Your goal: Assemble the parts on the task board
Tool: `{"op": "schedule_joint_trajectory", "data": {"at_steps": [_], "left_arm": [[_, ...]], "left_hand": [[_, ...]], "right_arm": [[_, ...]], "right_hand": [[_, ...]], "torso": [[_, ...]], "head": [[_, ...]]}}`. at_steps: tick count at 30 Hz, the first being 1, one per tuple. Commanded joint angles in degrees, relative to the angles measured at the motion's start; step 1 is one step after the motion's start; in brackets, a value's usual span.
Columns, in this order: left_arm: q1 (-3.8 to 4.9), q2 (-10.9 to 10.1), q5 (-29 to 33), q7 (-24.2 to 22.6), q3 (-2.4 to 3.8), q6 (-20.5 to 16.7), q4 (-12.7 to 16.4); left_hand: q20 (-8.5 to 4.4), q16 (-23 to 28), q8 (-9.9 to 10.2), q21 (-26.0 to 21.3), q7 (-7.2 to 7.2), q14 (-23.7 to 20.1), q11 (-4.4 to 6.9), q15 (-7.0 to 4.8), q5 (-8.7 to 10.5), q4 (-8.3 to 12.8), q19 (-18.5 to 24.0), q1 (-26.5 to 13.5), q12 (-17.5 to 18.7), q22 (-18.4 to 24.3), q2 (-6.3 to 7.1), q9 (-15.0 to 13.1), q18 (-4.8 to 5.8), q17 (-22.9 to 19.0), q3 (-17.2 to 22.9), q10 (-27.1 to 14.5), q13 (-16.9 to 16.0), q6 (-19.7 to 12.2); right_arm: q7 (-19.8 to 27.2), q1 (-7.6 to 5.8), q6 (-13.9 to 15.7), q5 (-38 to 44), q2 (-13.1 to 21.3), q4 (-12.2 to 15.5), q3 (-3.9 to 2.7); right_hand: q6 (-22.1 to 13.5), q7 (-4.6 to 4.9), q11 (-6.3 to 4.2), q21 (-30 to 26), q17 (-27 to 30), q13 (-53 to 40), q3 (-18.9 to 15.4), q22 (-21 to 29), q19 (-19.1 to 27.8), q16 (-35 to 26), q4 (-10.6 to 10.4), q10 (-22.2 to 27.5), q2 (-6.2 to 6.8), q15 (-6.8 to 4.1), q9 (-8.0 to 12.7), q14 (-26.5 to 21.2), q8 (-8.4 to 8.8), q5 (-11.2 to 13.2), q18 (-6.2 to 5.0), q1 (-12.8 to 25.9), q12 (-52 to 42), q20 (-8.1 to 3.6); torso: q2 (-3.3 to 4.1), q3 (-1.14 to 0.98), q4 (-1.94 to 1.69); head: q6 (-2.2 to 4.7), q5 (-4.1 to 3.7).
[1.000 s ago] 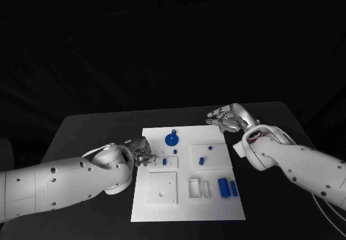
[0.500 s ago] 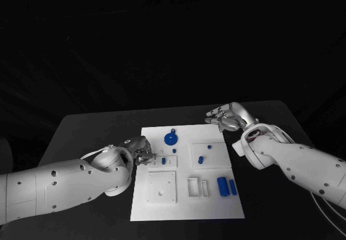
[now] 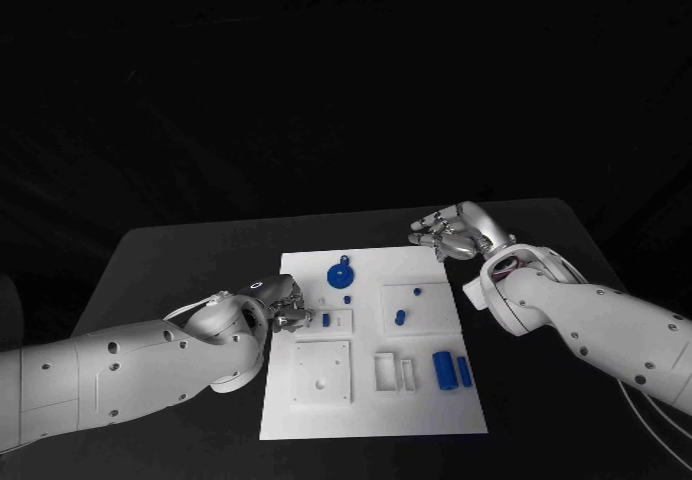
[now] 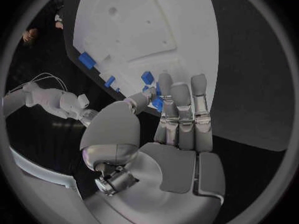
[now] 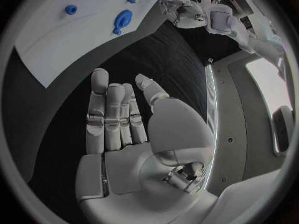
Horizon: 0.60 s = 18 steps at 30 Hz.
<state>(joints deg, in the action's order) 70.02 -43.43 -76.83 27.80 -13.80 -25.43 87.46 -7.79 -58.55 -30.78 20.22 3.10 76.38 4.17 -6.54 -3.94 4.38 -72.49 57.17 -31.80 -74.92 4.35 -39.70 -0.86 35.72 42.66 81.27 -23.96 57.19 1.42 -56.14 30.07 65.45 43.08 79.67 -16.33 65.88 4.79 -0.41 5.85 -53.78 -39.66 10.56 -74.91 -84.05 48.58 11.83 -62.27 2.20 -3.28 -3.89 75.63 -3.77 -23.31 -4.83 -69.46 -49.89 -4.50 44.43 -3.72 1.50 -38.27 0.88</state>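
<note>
Head view: your left hand [image 3: 274,305] sits at the left edge of the white board [image 3: 368,420], fingertips just left of a small blue piece [image 3: 327,320] in a square frame. Judged step: seating that piece; next, press it straight down.

Left wrist view: fingers [image 4: 181,104] lie beside the blue piece [image 4: 147,77]; whether they pinch it cannot be told.

Right wrist view: your right hand [image 5: 124,129] is spread, holding nothing, beside the board [image 5: 56,40].

White screw-dotted arms [image 3: 130,365], silver-fingered hands [image 5: 121,129].
</note>
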Motion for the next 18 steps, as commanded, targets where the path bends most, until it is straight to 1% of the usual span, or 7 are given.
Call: {"op": "schedule_joint_trajectory", "data": {"at_steps": [1, 6, 18], "left_arm": [[-0.16, 0.2, 0.74, -1.06, 0.02, 1.23, -0.18], [-0.33, 0.31, 0.96, -1.09, 0.03, 1.42, -0.37], [-0.52, 0.43, 1.06, -0.77, 0.03, 2.4, -0.88]], "left_hand": [[-0.23, -0.32, 0.12, 0.43, -3.44, 0.35, 0.3, -0.29, 0.19, 7.91, -0.39, 0.74, -0.29, -1.22, -0.21, -0.02, -0.85, 0.17, 7.57, 0.2, -0.18, 3.78], [-0.26, -0.48, 0.14, 0.68, -3.44, 0.31, 0.32, -0.31, 0.2, 7.94, -0.36, 0.72, -0.5, -1.21, -0.19, -0.01, -0.83, 0.32, 7.58, 0.1, -0.38, 3.78], [-0.3, -0.63, 0.16, 0.96, -3.45, 0.29, 0.33, -0.34, 0.21, 7.95, -0.31, 0.72, -0.71, -1.21, -0.24, 0.0, -0.82, 0.45, 7.59, 0.05, -0.57, 3.8]], "right_arm": [[0.51, 0.01, -0.44, -0.01, -0.05, 0.01, -0.03], [0.54, 0.01, -0.46, -0.03, -0.09, -0.05, -0.03], [0.59, 0.01, -0.5, -0.07, -0.19, -0.14, -0.03]], "right_hand": [[0.37, -0.03, -0.07, -0.29, -0.04, 0.03, 0.34, -0.59, -0.81, 0.03, 0.09, -0.1, 0.45, -0.41, 0.03, 0.03, 0.18, -0.32, -0.77, -0.01, 0.24, -0.25], [0.37, -0.03, -0.07, -0.29, -0.04, 0.03, 0.34, -0.59, -0.81, 0.03, 0.09, -0.1, 0.45, -0.41, 0.03, 0.03, 0.18, -0.32, -0.77, -0.01, 0.24, -0.25], [0.37, -0.03, -0.07, -0.29, -0.04, 0.03, 0.34, -0.59, -0.81, 0.03, 0.09, -0.1, 0.45, -0.41, 0.03, 0.03, 0.18, -0.32, -0.77, -0.01, 0.24, -0.25]], "torso": [[0.0, 0.04, 0.01], [0.02, 0.02, -0.03], [-0.01, 0.0, 0.02]], "head": [[-0.06, -0.05], [-0.19, -0.19], [-0.28, -0.22]]}}
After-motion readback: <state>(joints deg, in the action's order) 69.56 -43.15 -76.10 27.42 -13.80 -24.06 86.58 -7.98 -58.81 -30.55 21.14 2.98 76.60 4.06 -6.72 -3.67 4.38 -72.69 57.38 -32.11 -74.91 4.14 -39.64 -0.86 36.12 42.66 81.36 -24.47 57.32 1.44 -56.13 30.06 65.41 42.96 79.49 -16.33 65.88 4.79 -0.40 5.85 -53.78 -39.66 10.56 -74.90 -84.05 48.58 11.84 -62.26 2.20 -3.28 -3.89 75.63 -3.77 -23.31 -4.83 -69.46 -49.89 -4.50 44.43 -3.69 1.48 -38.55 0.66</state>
